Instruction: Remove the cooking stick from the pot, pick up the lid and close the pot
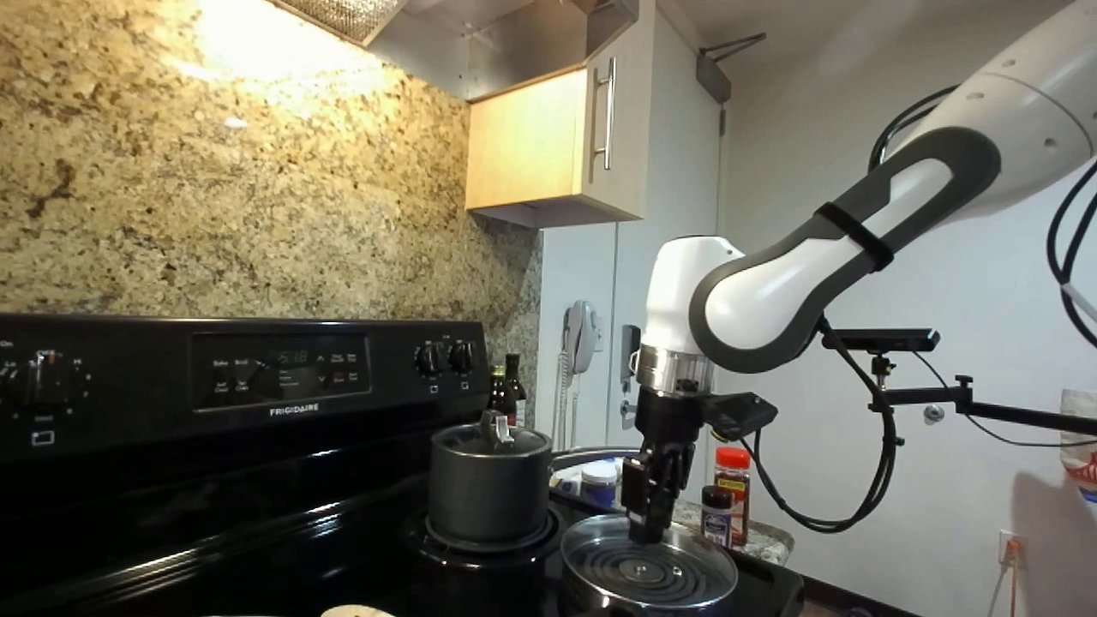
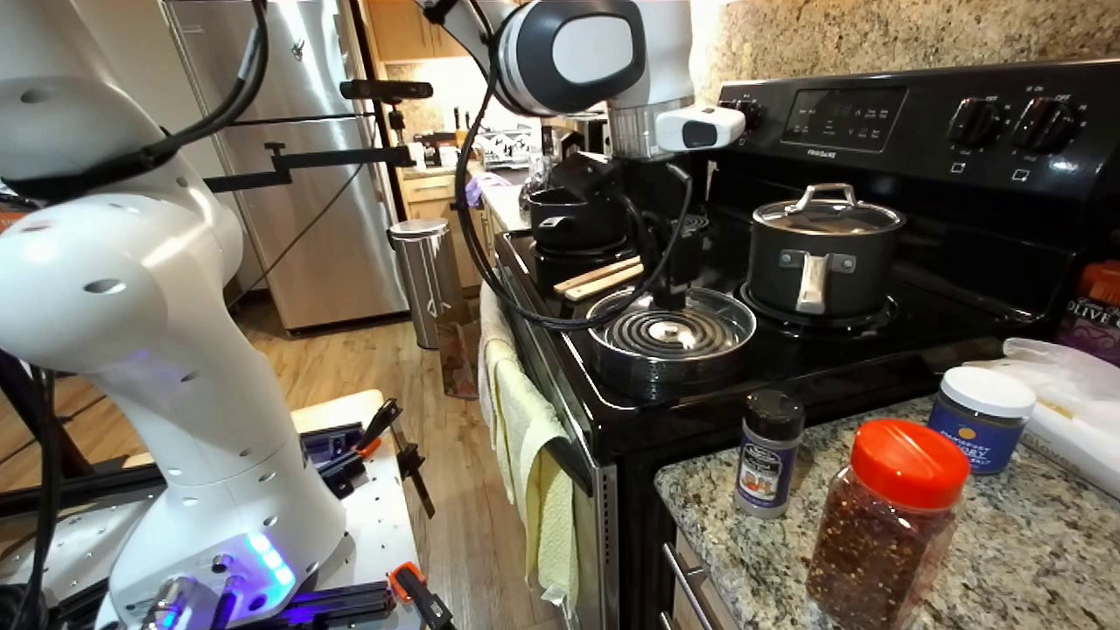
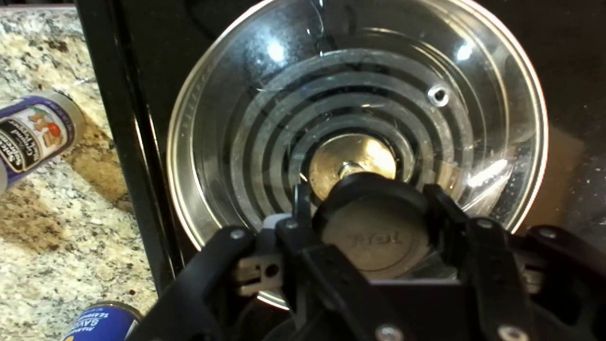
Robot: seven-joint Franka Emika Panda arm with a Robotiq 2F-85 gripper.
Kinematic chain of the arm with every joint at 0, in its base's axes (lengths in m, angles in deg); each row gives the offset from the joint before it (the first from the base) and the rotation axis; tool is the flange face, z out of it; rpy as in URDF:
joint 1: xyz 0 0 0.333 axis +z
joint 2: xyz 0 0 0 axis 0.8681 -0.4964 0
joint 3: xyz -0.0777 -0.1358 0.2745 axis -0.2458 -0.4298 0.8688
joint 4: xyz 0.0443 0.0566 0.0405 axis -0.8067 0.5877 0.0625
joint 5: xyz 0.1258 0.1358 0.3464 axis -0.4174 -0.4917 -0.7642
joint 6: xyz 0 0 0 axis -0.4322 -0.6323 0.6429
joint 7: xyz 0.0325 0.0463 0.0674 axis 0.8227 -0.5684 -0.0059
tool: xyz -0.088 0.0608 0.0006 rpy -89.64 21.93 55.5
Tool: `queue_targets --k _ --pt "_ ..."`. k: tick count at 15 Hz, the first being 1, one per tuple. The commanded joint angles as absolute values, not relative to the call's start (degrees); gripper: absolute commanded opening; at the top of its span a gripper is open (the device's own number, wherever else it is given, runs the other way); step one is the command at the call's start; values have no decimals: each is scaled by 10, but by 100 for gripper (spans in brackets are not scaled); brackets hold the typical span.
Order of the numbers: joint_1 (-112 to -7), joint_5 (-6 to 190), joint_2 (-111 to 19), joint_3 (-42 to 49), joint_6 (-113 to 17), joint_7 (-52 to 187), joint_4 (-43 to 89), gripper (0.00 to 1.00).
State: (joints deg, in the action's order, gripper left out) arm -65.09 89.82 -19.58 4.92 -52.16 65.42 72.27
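Note:
A clear glass lid (image 1: 613, 561) with a shiny rim is over the front coil burner, also in an exterior view (image 2: 731, 319) and the wrist view (image 3: 265, 90). My gripper (image 3: 367, 201) has its fingers against both sides of the black knob (image 3: 378, 237). It points down in both exterior views (image 1: 650, 533) (image 2: 672, 299). I cannot tell whether the lid rests or is slightly raised. A black pot (image 2: 573, 223) is at the stove's far end, partly behind the arm; its inside is hidden. Two pale wooden sticks (image 2: 604, 282) lie near it, partly hidden; I cannot tell which is the cooking stick.
A dark grey pot (image 1: 490, 488) with its own glass lid stands on the back burner, also in an exterior view (image 2: 827, 262). A small spice bottle (image 2: 768, 455), a red-capped jar (image 2: 888, 525) and a blue jar (image 2: 980, 424) stand on the counter beside the stove.

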Motion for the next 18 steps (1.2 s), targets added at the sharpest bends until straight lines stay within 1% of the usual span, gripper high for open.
queue_targets --k 1,8,15,16,18 --pt "-656 910 -168 41 -518 663 723 35" --pt "-656 893 -68 24 -458 674 726 35" --pt "-608 849 26 39 -327 700 708 35" --pt "-625 870 3 43 -365 677 720 60" --pt "-614 860 21 46 -340 679 719 60"
